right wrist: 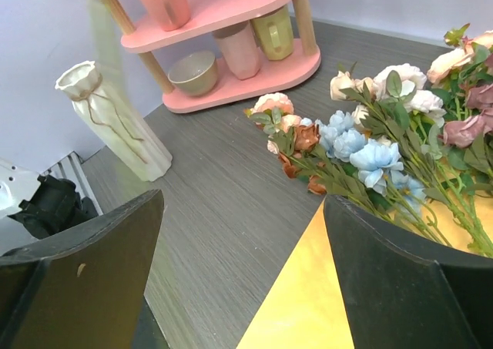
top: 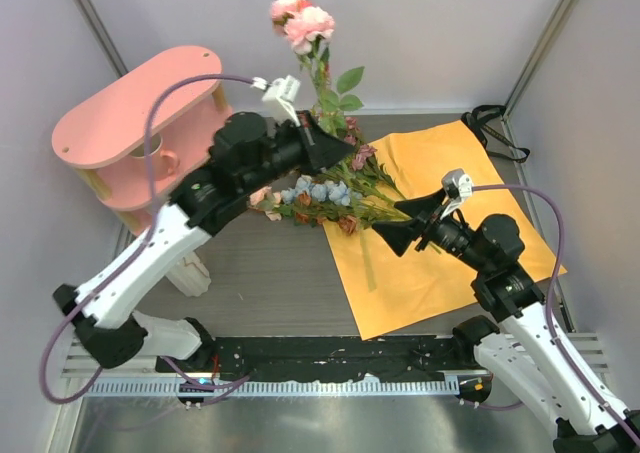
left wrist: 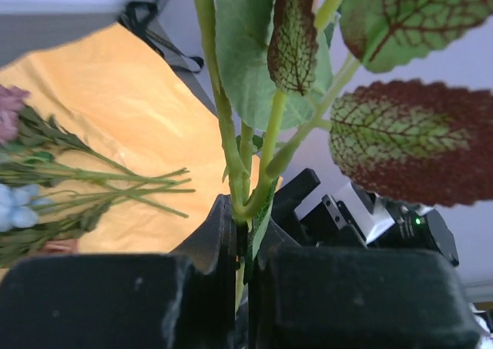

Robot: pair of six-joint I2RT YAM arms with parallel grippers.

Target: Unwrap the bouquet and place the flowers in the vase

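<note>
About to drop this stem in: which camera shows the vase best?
Right wrist view: the vase stands upright and whole, wavy rim visible, beside the pink shelf. The top view shows only a part of it under the left arm. The left wrist view misses it.

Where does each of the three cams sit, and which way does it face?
Top external: above and behind the bases, looking down on the table; both arms show, left tool shut on an upright pink rose stem, right tool open at the orange sheet.
Left wrist: on the left arm, looking up the clamped stem; own fingers at bottom.
Right wrist: on the right arm, looking across the table at the vase and pink shelf; own fingers frame it.
Shared: orange sheet and lying flowers, in all three.
</note>
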